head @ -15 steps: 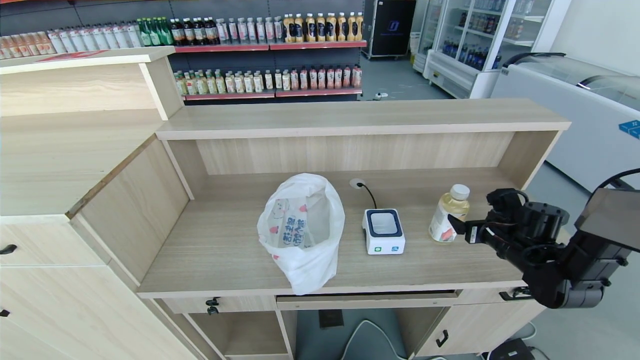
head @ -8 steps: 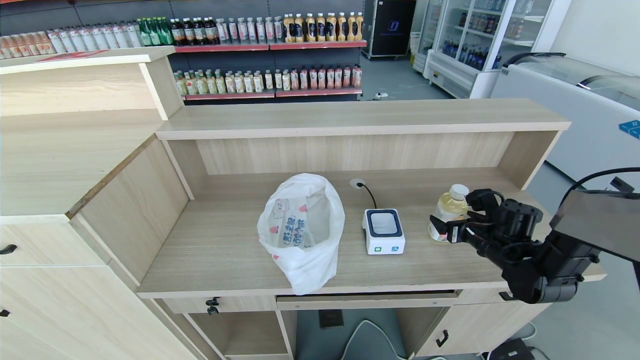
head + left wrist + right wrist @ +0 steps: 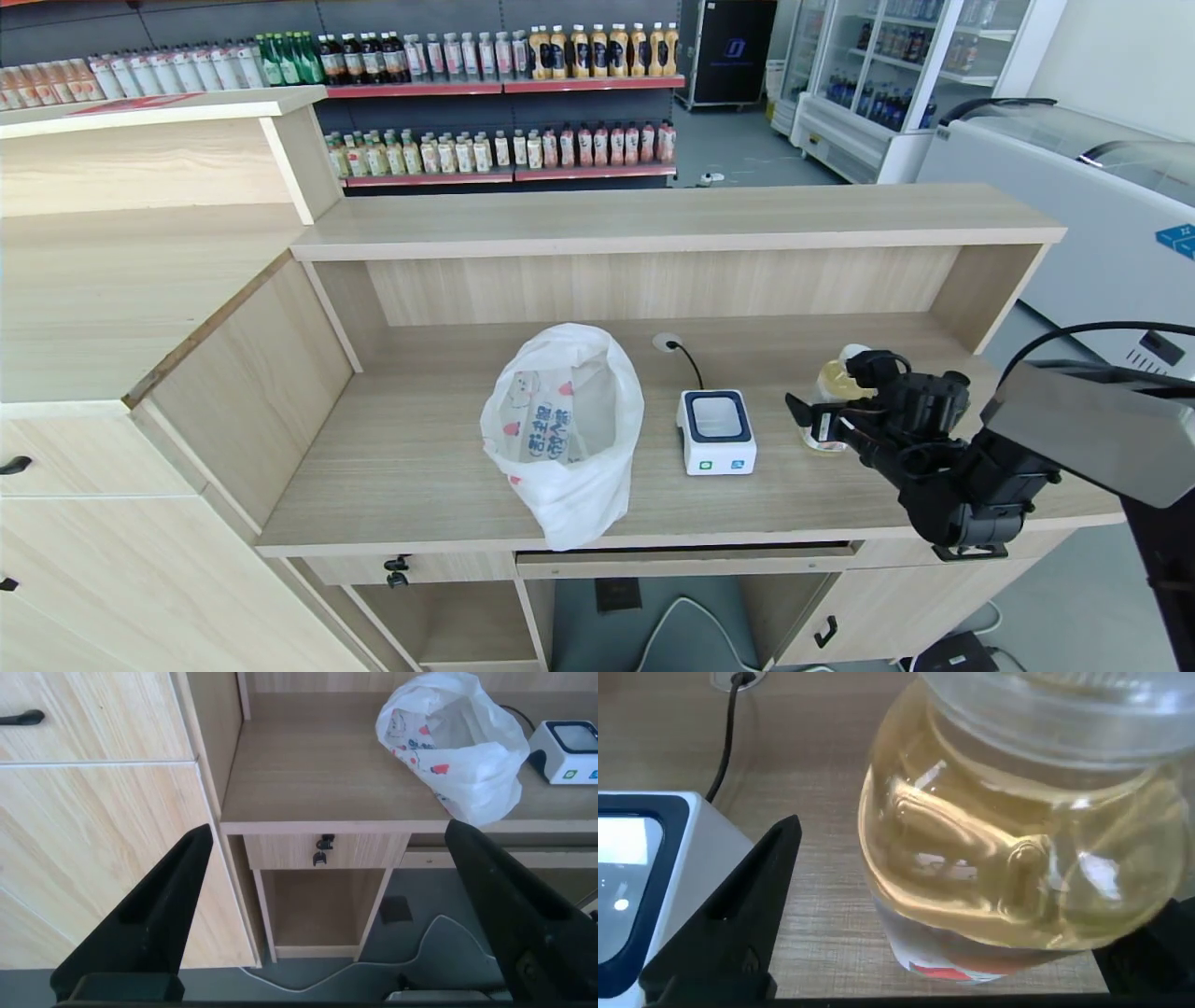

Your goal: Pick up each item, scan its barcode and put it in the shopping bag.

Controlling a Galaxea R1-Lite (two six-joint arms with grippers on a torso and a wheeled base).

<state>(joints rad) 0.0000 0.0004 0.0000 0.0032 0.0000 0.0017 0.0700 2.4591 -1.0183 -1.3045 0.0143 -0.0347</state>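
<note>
A clear bottle (image 3: 834,381) of yellow drink with a white cap stands upright on the right side of the wooden counter (image 3: 411,457). My right gripper (image 3: 825,403) is open and level with the bottle, one finger on each side of it. In the right wrist view the bottle (image 3: 1018,849) sits between the dark fingers (image 3: 738,924), with a gap at the finger toward the scanner. The white barcode scanner (image 3: 716,431) lies left of the bottle. Further left stands the open white shopping bag (image 3: 562,429). My left gripper (image 3: 327,924) hangs open, high before the counter's left end.
The scanner's black cable (image 3: 686,362) runs to a hole in the back of the counter. A raised shelf and side walls enclose the counter at the back and right. A drawer front and open cubbies (image 3: 318,905) lie under the counter edge.
My right arm has moved left across the counter, bringing its open fingers from beside the bottle to around it. The bottle, scanner and bag have stayed put.
</note>
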